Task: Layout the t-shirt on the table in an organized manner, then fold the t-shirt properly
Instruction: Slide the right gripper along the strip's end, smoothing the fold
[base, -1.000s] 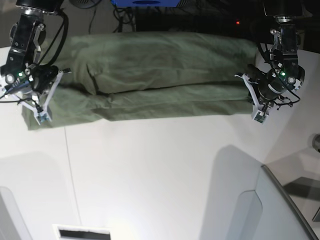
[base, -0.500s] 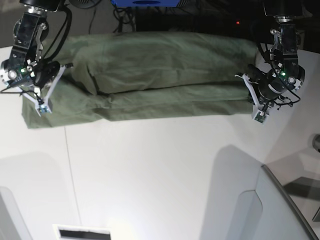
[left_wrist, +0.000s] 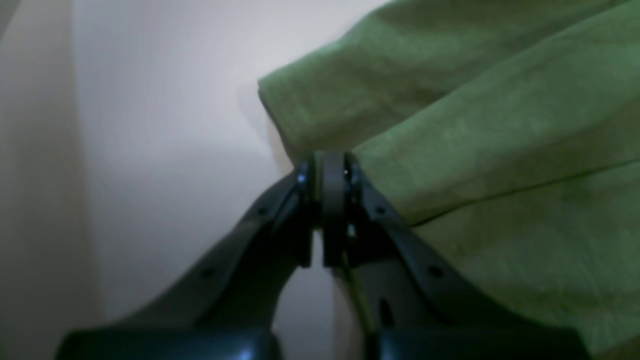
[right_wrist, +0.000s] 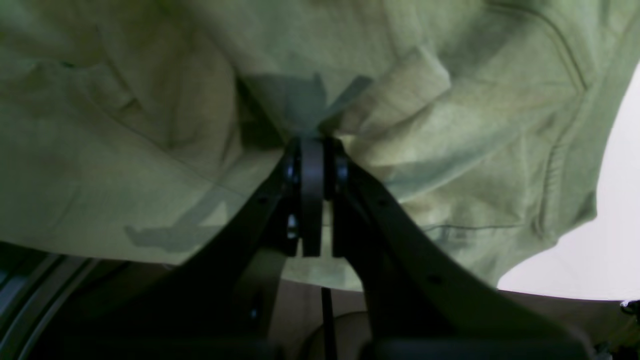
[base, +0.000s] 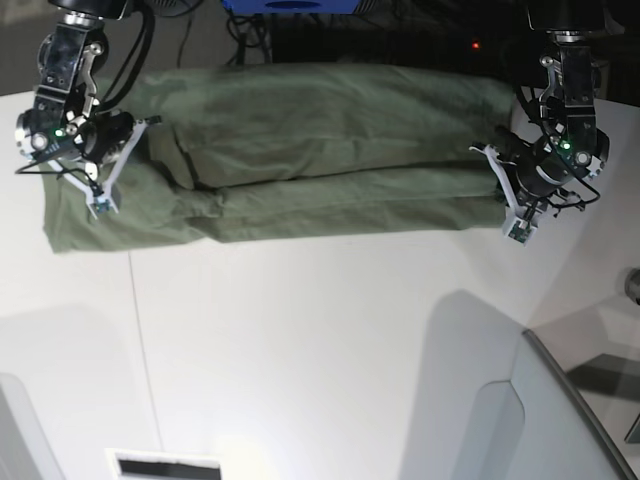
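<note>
T-shirt (base: 300, 160) lay as a long folded band across the far side of the table (base: 320, 350), probably so each claw could work one end. The right gripper (base: 100, 205) and left gripper (base: 517, 230) both had jaws fully closed. The wrist views showed them closed tip to tip; whether cloth was pinched stayed unclear.
</note>
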